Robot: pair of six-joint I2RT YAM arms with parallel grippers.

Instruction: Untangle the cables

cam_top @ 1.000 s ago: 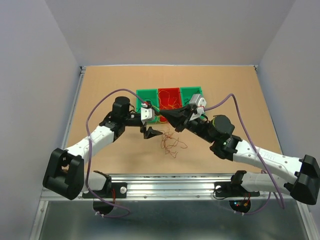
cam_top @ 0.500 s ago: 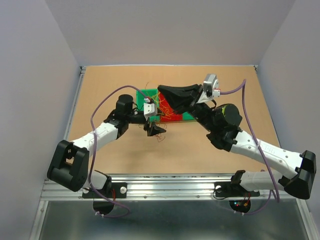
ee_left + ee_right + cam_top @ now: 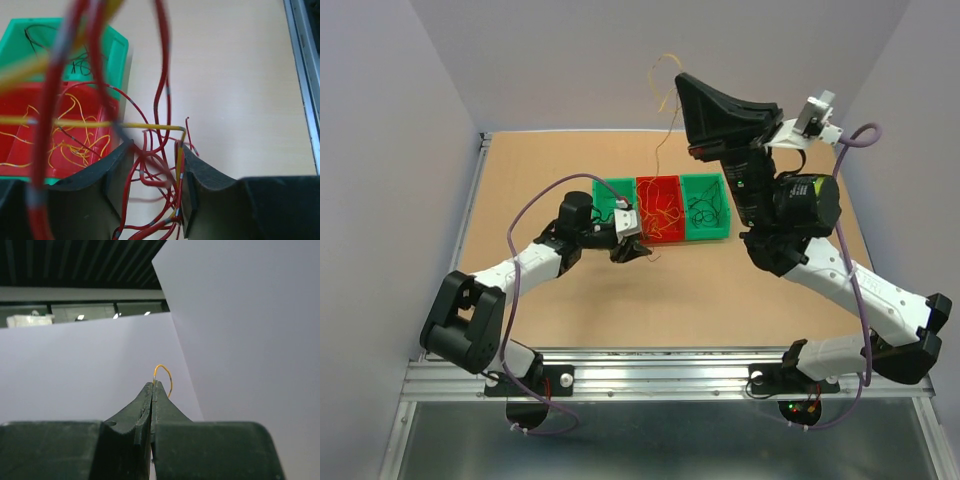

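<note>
Pale grey walls (image 3: 430,90) on three sides; brown tabletop (image 3: 550,310).

Item 1: row of three small plastic bins, mid-tabletop. The left green bin (image 3: 610,187) is partly hidden. The red bin (image 3: 658,181) holds orange-yellow strands. The right green bin (image 3: 724,215) holds dark strands.

Item 2: cables (image 3: 162,100), hair-thin and curly, red with one yellow. They hang just in front of the bins, at the left pincer (image 3: 632,251).

Item 3: left pincer (image 3: 155,150), low over the tabletop, its two dark fingers partly apart. Red strands and the yellow one pass through the gap. Whether they are pinched cannot be told.

Item 4: right pincer (image 3: 686,85), high above the bins, its fingers pressed together on a single orange-yellow strand (image 3: 660,130). A small loop (image 3: 170,380) stands out past the tips, and the rest trails down toward the bins.
</note>
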